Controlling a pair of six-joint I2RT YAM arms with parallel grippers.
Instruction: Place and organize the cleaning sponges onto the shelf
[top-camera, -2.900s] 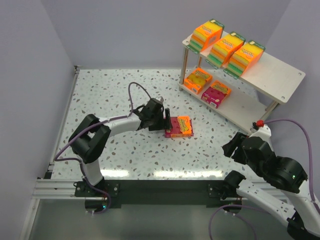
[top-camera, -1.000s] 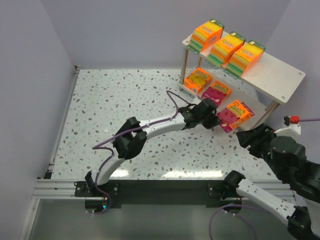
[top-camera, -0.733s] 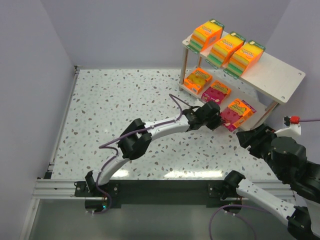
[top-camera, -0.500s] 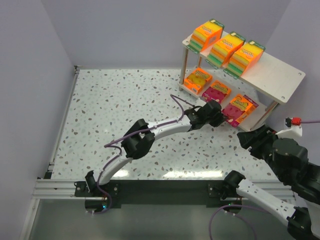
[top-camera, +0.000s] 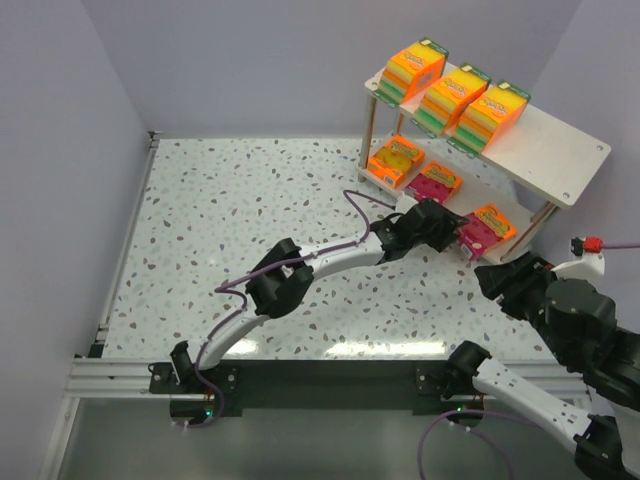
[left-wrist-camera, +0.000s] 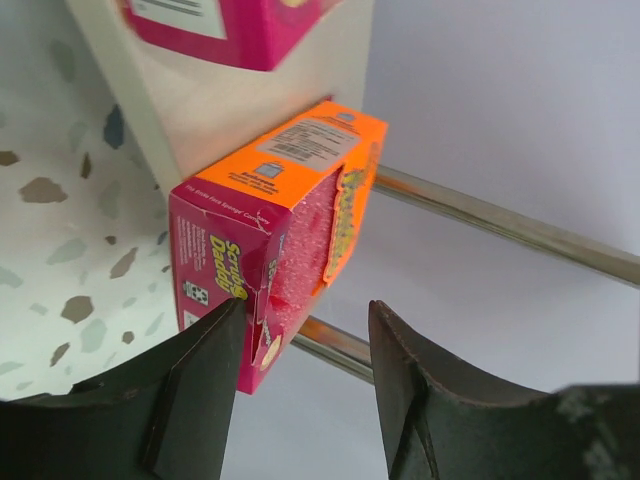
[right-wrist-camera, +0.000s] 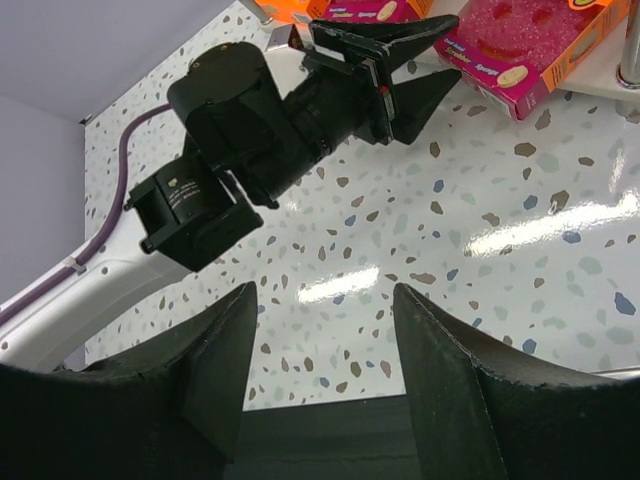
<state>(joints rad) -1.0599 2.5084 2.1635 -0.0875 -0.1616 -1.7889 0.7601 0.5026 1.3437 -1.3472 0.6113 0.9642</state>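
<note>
Pink-and-orange sponge pack (top-camera: 485, 228) right of frame centre, lying on lower tier of shelf (top-camera: 560, 150), at near edge. Left pincer (left-wrist-camera: 305, 315) parted, fingers straddling pack's near end; whether they touch it unclear. Right pincer (right-wrist-camera: 325, 290) lower right, parted wide, empty, above bench (top-camera: 250, 200).

A white tabletop (top-camera: 230, 210) flecked with grey and brown chips filled the scene. Plain pale lavender panels closed it in: the left wall (top-camera: 60, 200), the far wall (top-camera: 250, 70) and the right wall (top-camera: 612, 90). An aluminium rail (top-camera: 110, 380) ran along its near edge. Bright streaks of light (top-camera: 345, 347) glared on the near surface.
</note>
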